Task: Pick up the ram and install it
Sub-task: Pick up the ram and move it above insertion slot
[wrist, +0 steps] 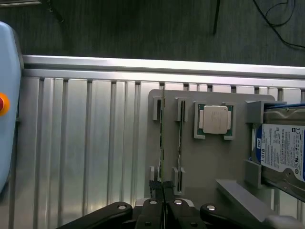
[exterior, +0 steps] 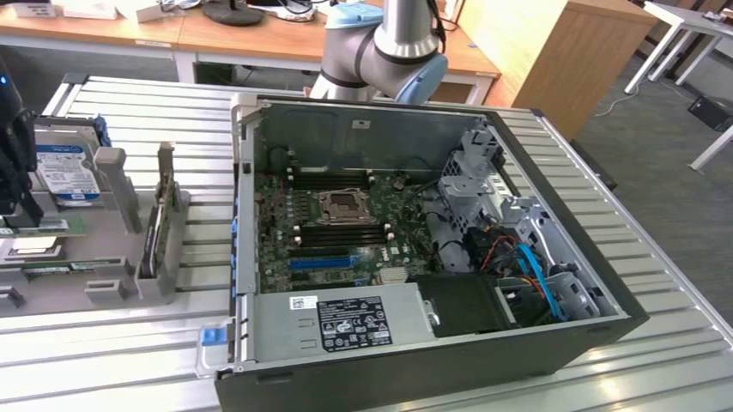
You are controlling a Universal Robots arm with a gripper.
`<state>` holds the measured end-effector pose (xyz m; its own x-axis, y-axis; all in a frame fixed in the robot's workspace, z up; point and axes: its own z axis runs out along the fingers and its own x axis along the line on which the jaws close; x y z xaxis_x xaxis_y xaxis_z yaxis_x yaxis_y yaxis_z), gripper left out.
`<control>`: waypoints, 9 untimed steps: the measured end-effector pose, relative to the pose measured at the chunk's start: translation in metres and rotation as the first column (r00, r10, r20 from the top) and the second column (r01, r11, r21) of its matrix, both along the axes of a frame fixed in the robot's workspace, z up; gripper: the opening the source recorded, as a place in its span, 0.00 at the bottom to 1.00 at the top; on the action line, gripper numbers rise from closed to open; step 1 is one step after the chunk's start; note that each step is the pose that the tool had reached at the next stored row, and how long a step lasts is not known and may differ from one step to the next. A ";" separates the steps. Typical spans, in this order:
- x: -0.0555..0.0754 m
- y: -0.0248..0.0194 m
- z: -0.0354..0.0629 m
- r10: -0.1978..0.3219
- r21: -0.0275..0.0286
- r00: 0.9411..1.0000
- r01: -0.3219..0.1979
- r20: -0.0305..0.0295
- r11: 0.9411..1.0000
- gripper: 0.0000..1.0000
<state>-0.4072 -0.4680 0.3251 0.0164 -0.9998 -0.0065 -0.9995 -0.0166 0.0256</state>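
The ram point(wrist: 162, 138) is a thin green stick held on edge above a slot of the grey parts tray point(wrist: 214, 162). A second stick like it point(wrist: 180, 138) stands just beside it. My gripper point(wrist: 162, 185) is shut, its dark fingertips pressed together right at the near end of the first stick. They pinch it. In the exterior view the gripper point(exterior: 15, 206) hangs over the tray point(exterior: 103, 257) at that view's left edge. The open computer case point(exterior: 246, 215) lies beside it, with black memory slots point(exterior: 343, 230) around the processor socket point(exterior: 340, 206).
On the tray also lie a processor chip point(wrist: 215, 119) and a blue-labelled hard drive point(wrist: 281, 150). A blue expansion slot point(exterior: 321, 260) and the power supply point(exterior: 343, 322) sit in the case. The ribbed aluminium table point(wrist: 81, 152) runs beneath, and wooden desks point(exterior: 172, 34) stand behind.
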 end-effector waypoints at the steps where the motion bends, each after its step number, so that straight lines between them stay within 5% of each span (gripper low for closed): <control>1: 0.000 0.0000 0.0032 0.000 0.000 1.000 0.000 0.000 1.000 0.12; 9: 0.000 0.0000 0.0298 0.000 0.000 1.000 0.000 0.000 1.000 0.12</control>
